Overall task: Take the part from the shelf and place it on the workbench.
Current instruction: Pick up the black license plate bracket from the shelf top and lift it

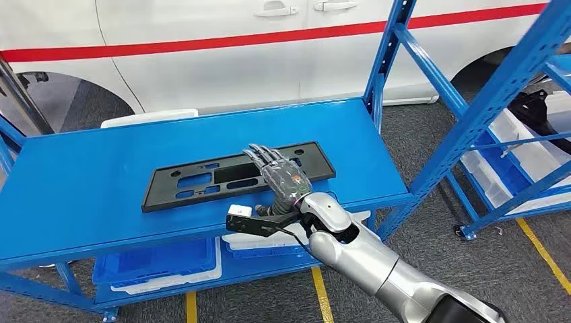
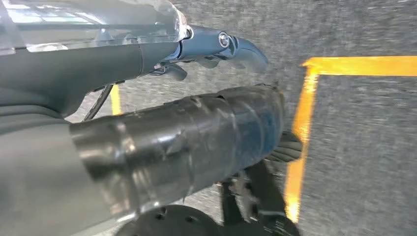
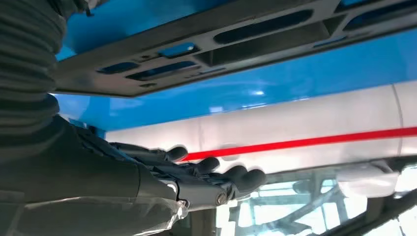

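A long, flat black plastic part [image 1: 237, 175], rectangular with several oblong cut-outs and a matte finish, lies on the smooth blue metal worktop [image 1: 101, 182]. The right hand [image 1: 279, 176], dark and glossy with a grey ribbed cover behind it, is stretched flat above the part's right half, its fingers [image 1: 261, 157] straight and close together, holding nothing; whether the palm touches the plastic cannot be told. In the right wrist view the fingers [image 3: 231, 177] show extended and free of the part [image 3: 221, 44]. The left hand [image 2: 216, 49] hangs over speckled grey floor [image 2: 364, 147] with a yellow painted line [image 2: 300, 128], its fingers slightly bent, nothing in them. Beside the worktop stands a blue perforated steel shelf frame [image 1: 485, 108]. Behind is a white car [image 1: 236, 54] with a red stripe. No writing is legible.
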Robot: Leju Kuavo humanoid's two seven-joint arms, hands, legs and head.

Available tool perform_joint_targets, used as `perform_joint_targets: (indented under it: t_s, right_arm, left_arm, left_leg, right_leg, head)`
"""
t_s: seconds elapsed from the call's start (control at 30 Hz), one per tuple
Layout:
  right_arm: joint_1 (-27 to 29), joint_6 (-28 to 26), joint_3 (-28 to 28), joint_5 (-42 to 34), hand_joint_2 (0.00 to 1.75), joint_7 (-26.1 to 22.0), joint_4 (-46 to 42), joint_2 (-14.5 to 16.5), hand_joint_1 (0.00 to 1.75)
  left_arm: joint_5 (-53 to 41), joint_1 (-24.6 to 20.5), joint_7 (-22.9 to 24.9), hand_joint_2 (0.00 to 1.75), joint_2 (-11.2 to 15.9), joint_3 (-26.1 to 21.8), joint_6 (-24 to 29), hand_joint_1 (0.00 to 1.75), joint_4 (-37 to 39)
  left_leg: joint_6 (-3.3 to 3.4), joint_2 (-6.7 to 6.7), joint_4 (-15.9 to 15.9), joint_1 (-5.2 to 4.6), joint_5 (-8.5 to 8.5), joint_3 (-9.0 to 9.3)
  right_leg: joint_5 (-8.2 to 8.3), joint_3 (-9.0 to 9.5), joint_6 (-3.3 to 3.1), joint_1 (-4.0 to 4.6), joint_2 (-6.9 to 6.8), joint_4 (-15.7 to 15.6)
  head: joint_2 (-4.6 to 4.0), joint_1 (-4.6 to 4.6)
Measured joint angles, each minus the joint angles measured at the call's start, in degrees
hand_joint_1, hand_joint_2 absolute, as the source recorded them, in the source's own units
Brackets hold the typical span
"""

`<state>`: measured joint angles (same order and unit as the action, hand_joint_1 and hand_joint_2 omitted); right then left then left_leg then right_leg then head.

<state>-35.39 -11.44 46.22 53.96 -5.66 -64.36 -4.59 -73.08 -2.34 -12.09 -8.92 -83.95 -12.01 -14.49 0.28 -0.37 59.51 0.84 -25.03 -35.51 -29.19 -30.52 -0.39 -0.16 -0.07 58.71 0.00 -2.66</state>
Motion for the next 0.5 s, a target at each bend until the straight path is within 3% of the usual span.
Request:
perform_joint_targets:
  t_s: [0.13, 0.17, 0.23, 0.27, 0.3, 0.33, 0.4, 0.43, 0.5]
  right_arm:
    - [-0.2, -0.1, 0.0, 0.8, 1.75, 0.0, 0.9, 0.0, 0.00]
    - [-0.4, -0.2, 0.1, 1.1, 1.75, 0.0, 1.3, 0.0, 0.00]
    - [-0.6, -0.2, 0.5, 1.6, 1.75, 0.0, 2.3, 0.0, 0.00]
    - [-0.6, -0.1, 0.7, 1.8, 1.75, 0.0, 2.9, 0.0, 0.00]
    - [-0.5, -0.1, 0.9, 1.9, 1.75, 0.0, 3.3, 0.0, 0.00]
    - [-0.5, -0.1, 1.1, 1.9, 1.75, 0.0, 3.6, 0.0, 0.00]
    - [-0.6, -0.1, 1.3, 1.9, 1.75, 0.0, 4.1, 0.0, 0.00]
    - [-0.7, -0.1, 1.4, 1.9, 1.75, 0.0, 4.4, 0.0, 0.00]
    - [-0.9, -0.1, 1.7, 2.0, 1.75, 0.0, 4.8, 0.0, 0.00]
  left_arm:
    - [0.0, 0.0, 0.0, 0.00, 0.0, 0.0, 0.0, 0.00, 0.0]
    - [0.0, 0.0, 0.0, 0.00, 0.0, 0.0, 0.0, 0.00, 0.1]
    - [0.0, 0.0, 0.0, 0.00, 0.0, 0.0, 0.1, 0.00, 0.1]
    - [0.0, 0.0, -0.1, 0.00, 0.0, 0.0, 0.1, 0.00, 0.1]
    - [0.0, -0.1, -0.1, 0.00, 0.0, 0.0, 0.1, 0.00, 0.1]
    - [-0.1, -0.1, -0.1, 0.00, 0.0, 0.0, 0.1, 0.00, 0.1]
    - [-0.1, 0.0, -0.1, 0.00, 0.0, 0.0, 0.1, 0.00, 0.1]
    - [-0.1, 0.0, -0.1, 0.00, -0.1, 0.0, 0.1, 0.00, 0.2]
    - [-0.1, 0.0, -0.1, 0.00, -0.2, 0.0, 0.1, 0.00, 0.4]
  left_leg:
    - [1.15, 0.04, -0.4, 0.16, -0.42, 0.64]
    - [1.50, 0.06, -0.5, 0.25, -0.58, 0.91]
    - [1.98, 0.04, -0.5, 0.17, -0.98, 1.24]
    - [2.10, -0.02, -0.5, 0.09, -1.19, 1.43]
    - [2.16, -0.10, -0.5, -0.01, -1.45, 1.74]
    - [2.18, -0.18, -0.5, -0.14, -1.76, 2.21]
    - [2.15, -0.28, -0.6, -0.40, -2.51, 3.35]
    - [2.05, -0.26, -0.6, -0.58, -2.85, 3.76]
    - [1.63, -0.28, -0.8, -0.34, -3.14, 3.92]
  right_leg:
    - [-1.37, -0.49, 0.72, -0.21, 0.02, 1.7]
    - [-2.56, -1.84, 0.96, -0.27, 0.03, 4.3]
    - [-5.28, -6.60, 1.27, -0.28, 0.02, 12.4]
    - [-5.86, -9.00, 1.29, -0.27, 0.03, 15.8]
    - [-5.29, -10.56, 1.17, -0.23, 0.03, 17.3]
    - [-3.40, -10.87, 0.87, -0.14, 0.04, 16.4]
    - [2.18, -8.68, -0.41, 0.30, 0.09, 9.1]
    - [4.18, -7.38, -1.23, 0.63, 0.12, 5.6]
    - [5.06, -5.85, -2.46, 1.27, 0.09, 1.8]
  head:
    - [0.00, 0.00]
    - [0.00, -0.02]
    - [0.00, -0.04]
    - [0.00, -0.03]
    - [0.00, -0.03]
    - [0.00, -0.03]
    - [0.00, -0.03]
    - [0.00, 0.06]
    - [0.00, 0.08]
